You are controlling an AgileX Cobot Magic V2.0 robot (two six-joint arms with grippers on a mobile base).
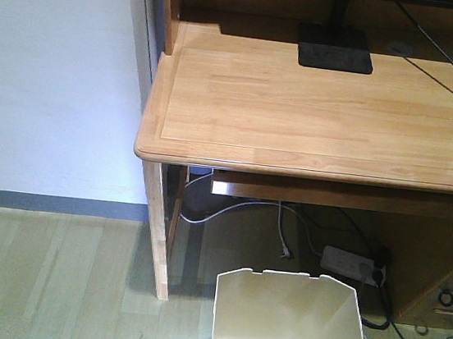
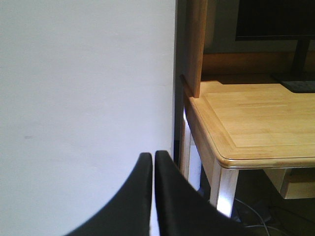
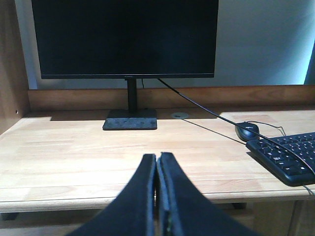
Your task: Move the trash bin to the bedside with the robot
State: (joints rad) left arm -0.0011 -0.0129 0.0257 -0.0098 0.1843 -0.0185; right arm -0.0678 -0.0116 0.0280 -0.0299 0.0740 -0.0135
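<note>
The trash bin (image 1: 287, 313) stands on the floor (image 1: 47, 280) by the table (image 1: 301, 104), low down under both arms, whose left fingers (image 2: 140, 196) and right fingers (image 3: 142, 196) are pressed together holding nothing (the right ones seem a bit nearer).

From my front camera I see a light wooden desk with a rounded corner (image 1: 301, 104) standing beside a plain white wall (image 1: 49, 65) with a grey skirting strip (image 1: 40, 202), over a pale wood-plank floor (image 1: 47, 280). On the desk a black flat monitor (image 3: 125, 37) rests on a square black base (image 3: 130, 120), with a black mouse (image 3: 247, 131) and black keyboard (image 3: 288, 157) to its right. Beneath the desk I note a white power strip (image 1: 351, 266) and loose white and black cables (image 1: 238, 206).
</note>
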